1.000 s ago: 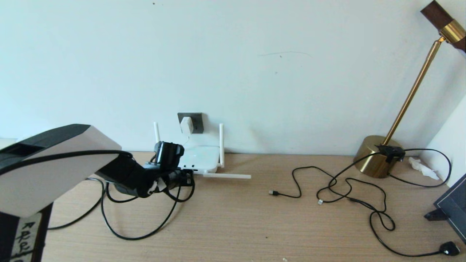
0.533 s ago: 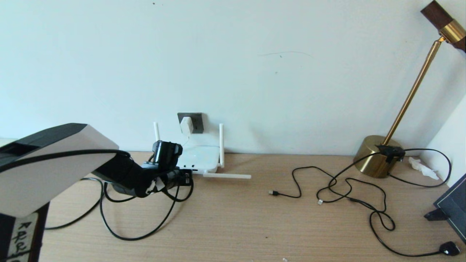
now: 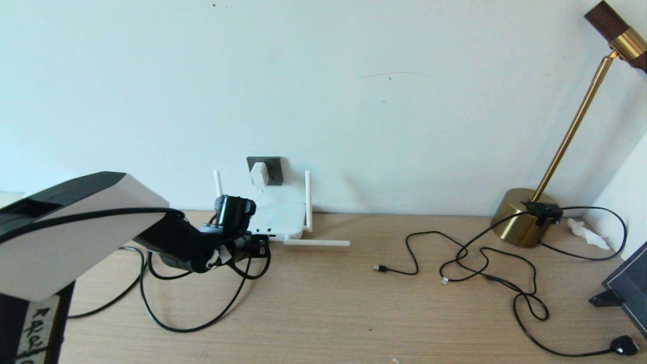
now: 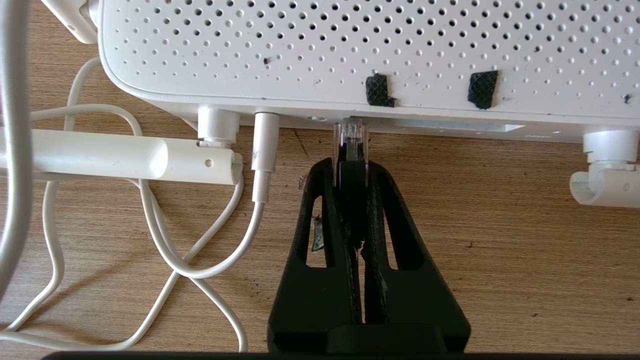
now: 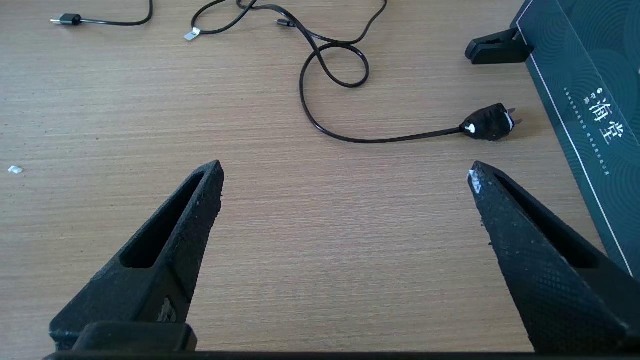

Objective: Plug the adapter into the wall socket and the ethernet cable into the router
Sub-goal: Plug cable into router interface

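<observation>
**Clear connector at the router's edge, adapter on the wall plate**

Writing first: the dark teal box [image 5: 585, 85] at the desk's right edge carries pale Chinese characters down its face, too stylised to read with any confidence here. A strip on the robot's own body at the lower left of the head view bears handwritten marks, also not legible.

Over to the action. The left gripper [image 4: 351, 167] sits low at the router [image 3: 278, 218], fingers pinched tight on the ethernet cable [image 3: 202, 323], with the clear plug tip [image 4: 351, 137] poking out and touching the router's front edge; how far it is seated cannot be told. Just beside it, a white barrel plug [image 4: 264, 145] on a thin white cord is in the router. Two white antennas lie flat on the wooden desk [image 3: 323, 313], and two more stand upright at the back.

The adapter [image 3: 259, 174] sits on the wall socket [image 3: 274, 167], above and behind the router.

The right gripper [image 5: 345, 175] hangs over bare desk with its fingers spread wide, holding nothing. Ahead of it, a black plug [image 5: 490, 128] on a looping black cord, well apart from the router. A brass lamp [image 3: 525, 217] stands at the far right, thin black cables tangled at its base.
</observation>
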Controlling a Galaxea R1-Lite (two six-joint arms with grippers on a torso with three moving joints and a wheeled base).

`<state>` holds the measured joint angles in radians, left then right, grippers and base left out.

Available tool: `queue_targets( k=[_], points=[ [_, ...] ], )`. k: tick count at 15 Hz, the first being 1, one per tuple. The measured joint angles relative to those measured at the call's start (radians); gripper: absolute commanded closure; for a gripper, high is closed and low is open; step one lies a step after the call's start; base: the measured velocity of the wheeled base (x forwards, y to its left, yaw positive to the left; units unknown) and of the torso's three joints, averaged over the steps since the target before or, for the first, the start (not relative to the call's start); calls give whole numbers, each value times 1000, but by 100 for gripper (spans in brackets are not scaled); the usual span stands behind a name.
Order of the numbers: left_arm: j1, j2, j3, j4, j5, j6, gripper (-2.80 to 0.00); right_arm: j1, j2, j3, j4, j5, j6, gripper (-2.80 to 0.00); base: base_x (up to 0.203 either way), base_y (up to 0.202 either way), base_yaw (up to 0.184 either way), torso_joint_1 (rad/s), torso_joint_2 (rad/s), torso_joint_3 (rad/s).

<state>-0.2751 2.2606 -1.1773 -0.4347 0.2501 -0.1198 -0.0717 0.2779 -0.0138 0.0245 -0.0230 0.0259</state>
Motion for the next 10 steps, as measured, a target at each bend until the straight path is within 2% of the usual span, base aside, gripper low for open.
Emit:
queue_targets(
  k=[10],
  points=[
    [-7, 5, 1, -8, 0, 0, 0, 0, 0, 0, 0, 0, -1, -280, 0, 0, 0, 0, 0, 0]
  ],
)
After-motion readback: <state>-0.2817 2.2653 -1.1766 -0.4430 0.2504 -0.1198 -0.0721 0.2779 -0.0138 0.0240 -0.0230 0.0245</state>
